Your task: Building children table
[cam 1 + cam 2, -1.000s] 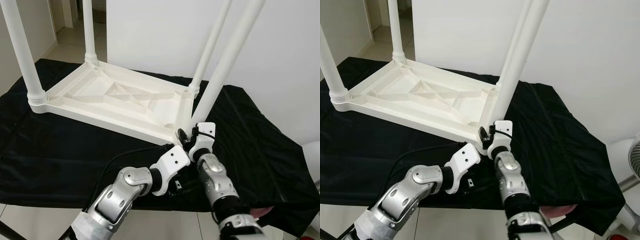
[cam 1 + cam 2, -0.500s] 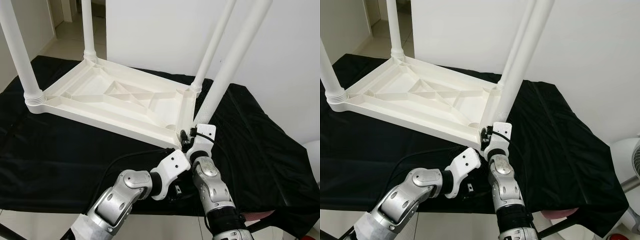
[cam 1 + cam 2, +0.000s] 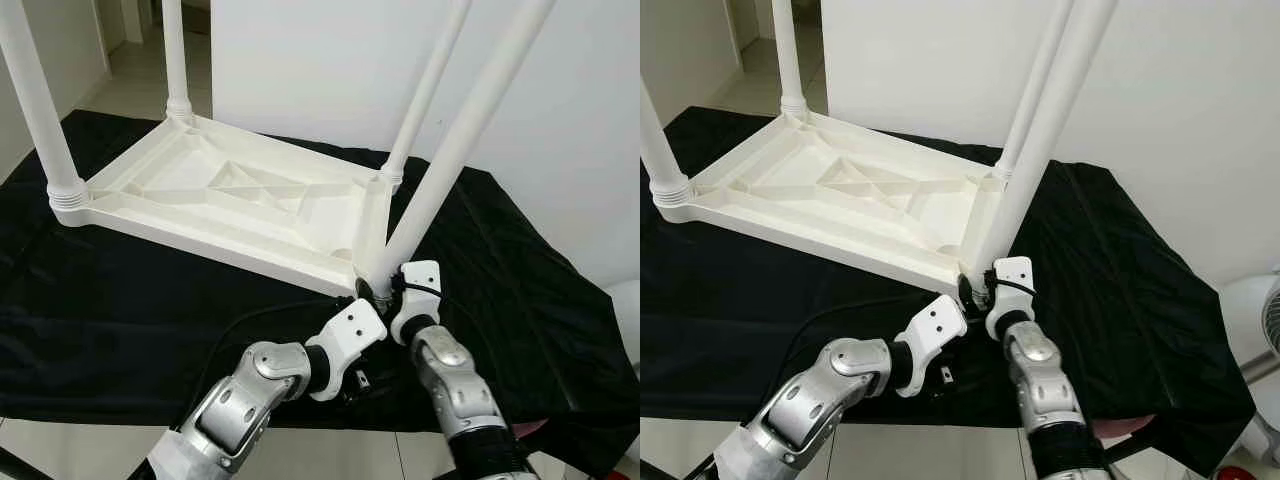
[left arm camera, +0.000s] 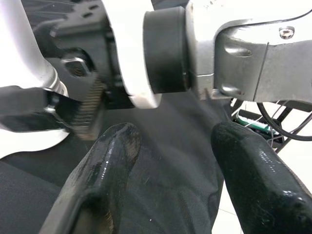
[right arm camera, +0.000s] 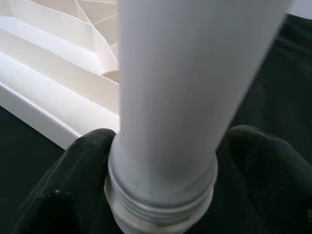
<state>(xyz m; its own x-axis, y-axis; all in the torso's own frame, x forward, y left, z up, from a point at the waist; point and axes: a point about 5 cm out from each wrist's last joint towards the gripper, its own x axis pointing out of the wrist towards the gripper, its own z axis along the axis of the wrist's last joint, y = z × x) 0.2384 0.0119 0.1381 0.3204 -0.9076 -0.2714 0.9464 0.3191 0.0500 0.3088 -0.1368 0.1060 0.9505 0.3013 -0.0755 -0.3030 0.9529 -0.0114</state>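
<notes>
You had 3 legs in; right pincer (image 5: 163,146) gripped 4th leg (image 3: 455,165), tilted, unseated; left pincer (image 4: 170,161) open.

I'm looking into a home: pale tiled floor (image 3: 130,90) running toward a doorway (image 3: 120,25), plain white walls (image 3: 300,60), a white fan (image 3: 1262,340) standing nearby.

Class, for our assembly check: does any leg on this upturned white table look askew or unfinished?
Yes. The near-right leg leans markedly while the other three stand upright. Its ringed collar sits at the table's corner socket, gripped by the right pincer; not screwed home.
</notes>
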